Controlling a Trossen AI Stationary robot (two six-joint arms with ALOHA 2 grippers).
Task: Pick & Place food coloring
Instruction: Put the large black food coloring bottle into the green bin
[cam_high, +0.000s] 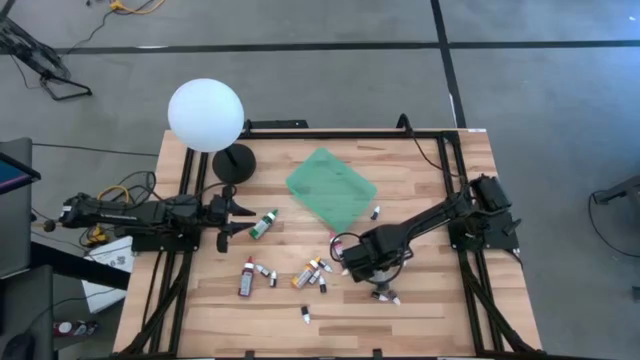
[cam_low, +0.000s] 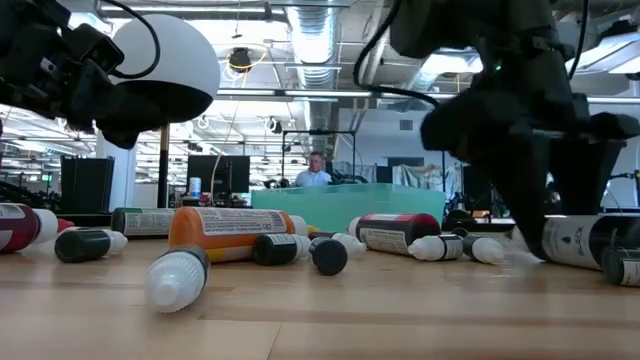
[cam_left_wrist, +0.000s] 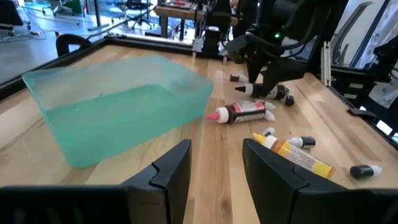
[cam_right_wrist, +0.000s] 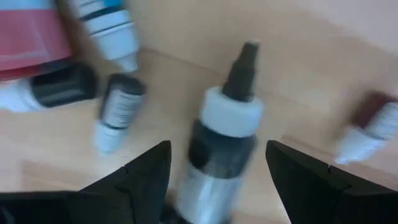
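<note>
The right hand (cam_high: 384, 290) is down low over the wooden desk (cam_high: 440, 300), in the lower right of centre of the overhead picture. Its two dark fingers (cam_right_wrist: 144, 176) stand wide apart with a dark bottle (cam_right_wrist: 219, 146) lying between them, a white collar and narrow dark tip pointing away from the wrist. The fingers sit on either side of the bottle; whether they touch it I cannot tell.

The rest of the food coloring lies loose on the desk. In the overhead picture a cluster of small bottles (cam_high: 312, 273) sits just left of the right hand, a dark red bottle (cam_high: 246, 280) farther left, a green-capped bottle (cam_high: 264, 224) near the middle left, one tiny tube (cam_high: 305, 315) near the bottom edge and another (cam_high: 375, 212) beside the tray's right corner. From desk height an orange bottle (cam_low: 232, 228) with a printed label lies in the left middle, with a white-capped tube (cam_low: 176, 279) in front of it.

The green tray (cam_high: 331, 187) rests tilted in the upper middle, with no bottles that I can see in it. The white globe lamp (cam_high: 206, 115) stands at upper left.

The left hand (cam_high: 226, 219) hangs at the left side, fingers (cam_left_wrist: 166, 174) partly apart, holding nothing, facing the tray.
</note>
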